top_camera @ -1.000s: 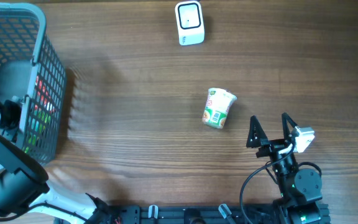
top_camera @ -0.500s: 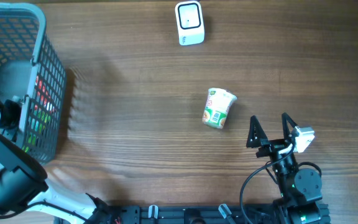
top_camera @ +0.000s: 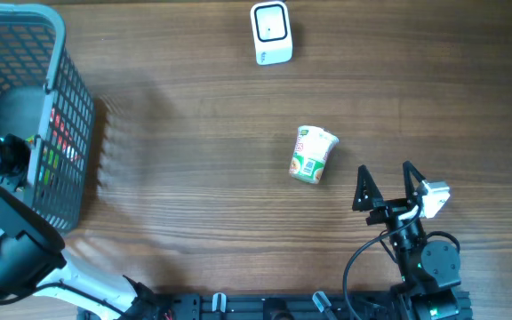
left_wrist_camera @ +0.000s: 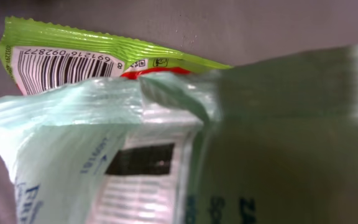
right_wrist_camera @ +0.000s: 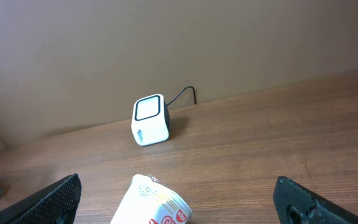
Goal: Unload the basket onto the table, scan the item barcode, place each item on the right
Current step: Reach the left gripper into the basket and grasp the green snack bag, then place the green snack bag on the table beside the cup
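The noodle cup (top_camera: 313, 155) lay on its side mid-table, below the scanner (top_camera: 271, 33), with the right gripper (top_camera: 387, 185) wide open near it, while the left arm (top_camera: 9, 253) reached into the basket (top_camera: 58, 53), its closed jaws hidden among blurred packets (left_wrist_camera: 104, 56).

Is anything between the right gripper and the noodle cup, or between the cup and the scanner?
Nothing visible. Only bare wooden table lies between the open right gripper and the green-and-white paper noodle cup on its side, and between it and the white box-shaped barcode scanner.
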Controlling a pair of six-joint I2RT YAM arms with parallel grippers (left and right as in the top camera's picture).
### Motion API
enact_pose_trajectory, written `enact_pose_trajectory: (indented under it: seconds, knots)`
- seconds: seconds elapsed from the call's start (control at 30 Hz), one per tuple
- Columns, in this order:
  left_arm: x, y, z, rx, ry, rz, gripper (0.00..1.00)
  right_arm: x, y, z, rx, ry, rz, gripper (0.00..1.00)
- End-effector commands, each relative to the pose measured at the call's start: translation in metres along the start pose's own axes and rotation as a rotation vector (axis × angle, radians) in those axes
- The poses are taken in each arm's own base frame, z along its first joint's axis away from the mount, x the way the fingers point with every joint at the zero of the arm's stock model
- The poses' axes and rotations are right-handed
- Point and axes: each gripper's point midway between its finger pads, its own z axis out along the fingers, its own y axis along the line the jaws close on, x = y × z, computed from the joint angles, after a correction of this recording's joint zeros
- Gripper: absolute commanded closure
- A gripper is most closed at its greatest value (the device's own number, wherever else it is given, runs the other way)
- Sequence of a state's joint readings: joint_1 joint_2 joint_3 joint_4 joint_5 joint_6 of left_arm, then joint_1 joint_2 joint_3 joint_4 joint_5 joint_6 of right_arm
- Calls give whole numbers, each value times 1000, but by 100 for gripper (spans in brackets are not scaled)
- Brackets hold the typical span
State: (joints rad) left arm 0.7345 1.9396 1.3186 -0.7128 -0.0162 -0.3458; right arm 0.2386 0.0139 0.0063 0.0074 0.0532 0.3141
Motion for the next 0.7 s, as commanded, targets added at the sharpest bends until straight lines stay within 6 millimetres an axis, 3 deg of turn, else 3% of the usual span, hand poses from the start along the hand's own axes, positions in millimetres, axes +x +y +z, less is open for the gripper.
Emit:
enact_pose_trajectory:
  seconds: [0.0,0.07,0.13,0.2,0.23,0.33,0.4,0.5,0.53,0.57,0.63,0.67]
  knots:
    - [63,40,56,-170,257,6,89,-2,-1,0,5,-8,11,0]
    - [30,26,17,-143,192,2,95,-2,-1,0,5,-8,11,0]
    - [-14,9,-45,-90,70,-7,96,-2,-1,0,5,-9,11,0]
    - [-42,-3,-101,-40,-44,-16,95,-2,-1,0,5,-8,11,0]
    - [-60,-9,-147,3,-143,-21,95,-2,-1,0,5,-8,11,0]
    - [-70,-19,-231,122,-312,-76,96,-2,-1,0,5,-9,11,0]
    - [-60,-37,-288,295,-404,-80,96,-2,-1,0,5,-9,11,0]
    - [-24,-72,-335,477,-418,11,96,-2,-1,0,5,-9,11,0]
    - [-6,-86,-349,518,-420,64,95,-2,-1,0,5,-8,11,1]
    - [34,-115,-366,583,-397,178,95,-2,-1,0,5,-9,11,0]
    - [74,-142,-373,617,-353,296,94,-2,-1,0,5,-8,11,0]
    - [106,-159,-369,602,-315,391,94,-2,-1,0,5,-8,11,0]
